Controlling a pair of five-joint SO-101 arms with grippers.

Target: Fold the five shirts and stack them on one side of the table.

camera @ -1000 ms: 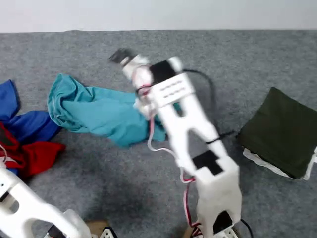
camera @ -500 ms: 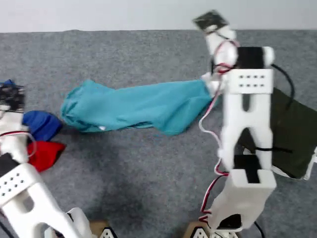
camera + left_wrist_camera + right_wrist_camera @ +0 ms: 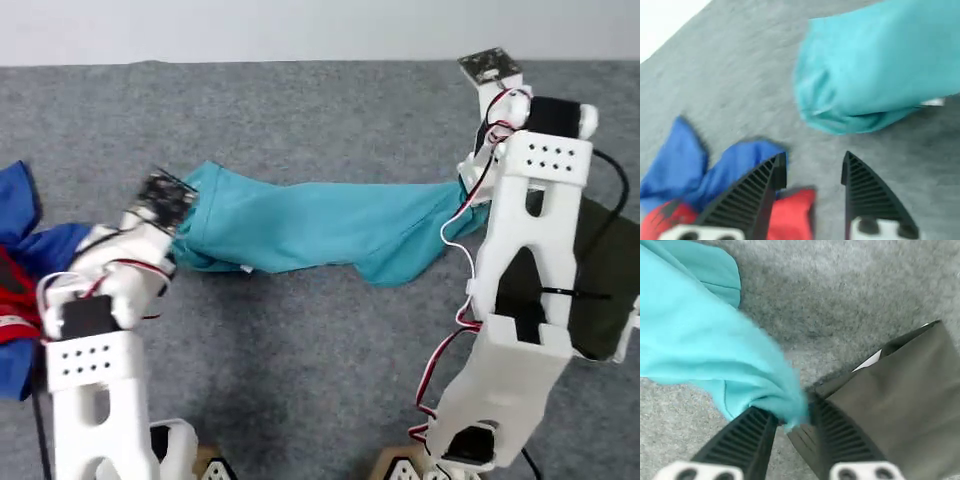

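Overhead camera and both close wrist cameras share the teal shirt [image 3: 320,225].

Stretched shirt [image 3: 320,225] lies across the middle of the table [image 3: 300,350], running left to right. Its right end sits between the fingers of the right gripper [image 3: 790,412], over the edge of the folded shirt [image 3: 605,290] at the table's right side — that one rests on another folded shirt [image 3: 867,361]. Left gripper [image 3: 813,157] is just beside the stretched shirt's left end, not touching it — heap of crumpled shirts [image 3: 55,245] is farther left.
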